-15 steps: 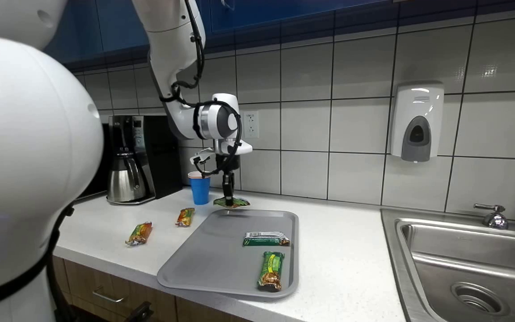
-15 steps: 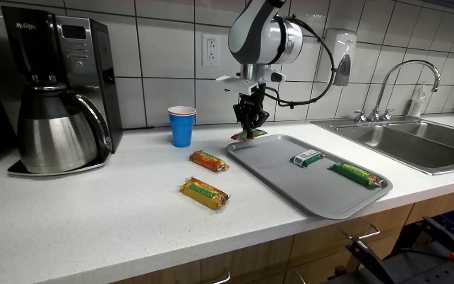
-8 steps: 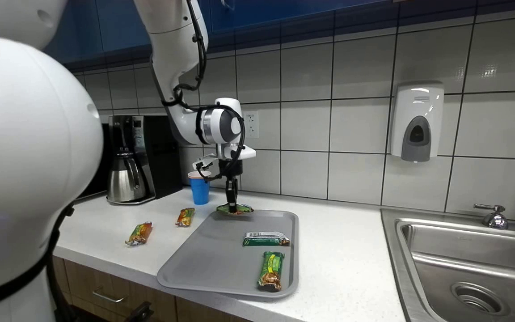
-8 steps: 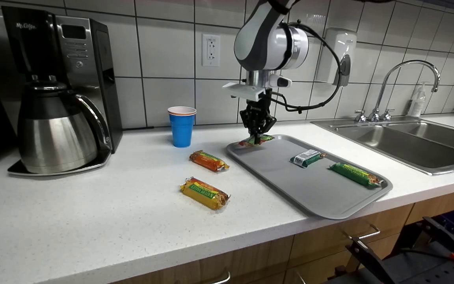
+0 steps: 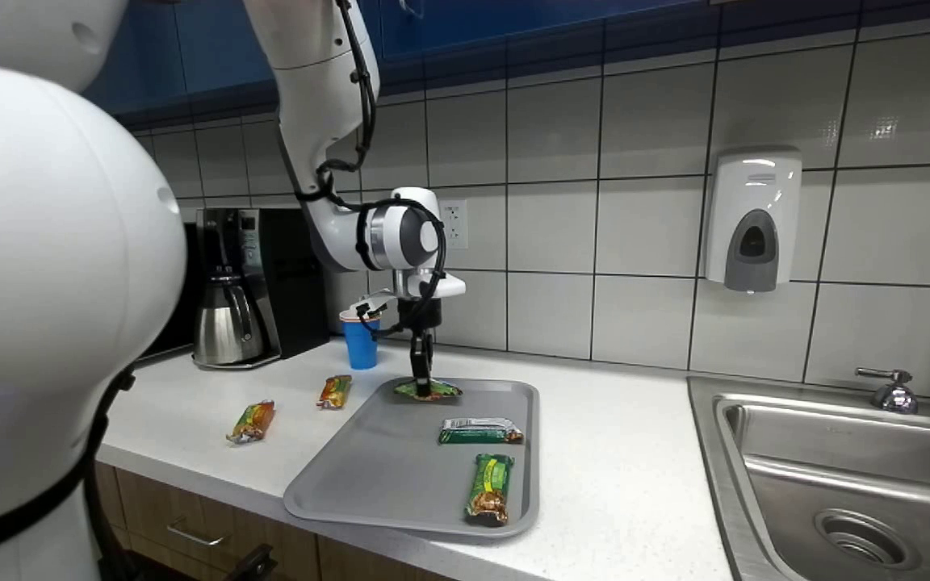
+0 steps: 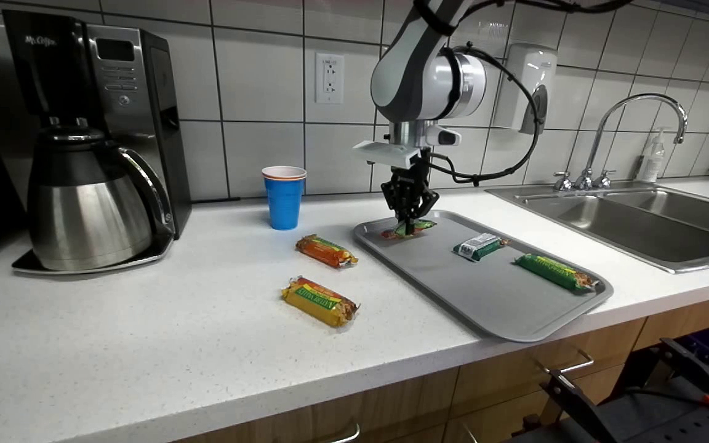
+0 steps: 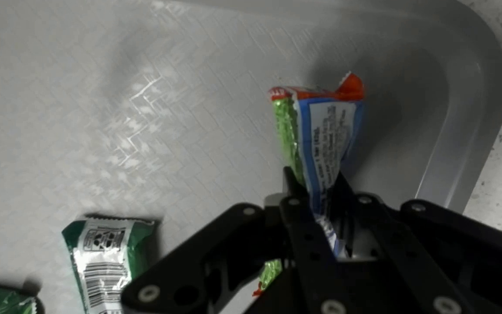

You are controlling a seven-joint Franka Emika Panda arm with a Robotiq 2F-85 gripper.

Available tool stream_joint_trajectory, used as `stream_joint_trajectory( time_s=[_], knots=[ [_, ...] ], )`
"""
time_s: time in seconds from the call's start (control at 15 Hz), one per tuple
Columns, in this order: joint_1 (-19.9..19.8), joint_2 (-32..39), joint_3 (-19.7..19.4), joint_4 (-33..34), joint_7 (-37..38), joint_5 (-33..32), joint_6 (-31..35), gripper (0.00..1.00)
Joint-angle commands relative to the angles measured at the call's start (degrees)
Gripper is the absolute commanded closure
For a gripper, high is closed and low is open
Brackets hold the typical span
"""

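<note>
My gripper is shut on a green and red wrapped bar, also seen in an exterior view. In the wrist view the bar shows its blue-edged label side, pinched between the fingers; its middle is hidden by them. The gripper points down over the wall-side corner of the grey tray. I cannot tell whether the bar touches the tray. A green bar with a white label and a green bar lie on the tray; both show in the wrist view, partly cut off.
An orange bar and a yellow bar lie on the counter beside the tray. A blue cup stands near the wall. A coffee maker with its steel pot stands farther along. A sink is on the tray's far side.
My gripper, holding the green and red bar, has moved from behind the tray's edge to over its corner and come lower. The other bars, the tray and the cup have not moved.
</note>
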Motion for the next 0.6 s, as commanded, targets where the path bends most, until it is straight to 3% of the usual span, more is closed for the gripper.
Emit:
stream_joint_trajectory(
  time_s=[0.0,0.07,0.53],
  knots=[
    [0.1,-0.4,-0.3,-0.5,2.3,-2.1,0.2,0.57],
    [0.2,-0.5,-0.4,-0.6,2.2,-2.5,0.3,0.56],
    [-0.4,-1.6,0.6,0.1,0.3,-2.5,-0.9,0.05]
  ],
)
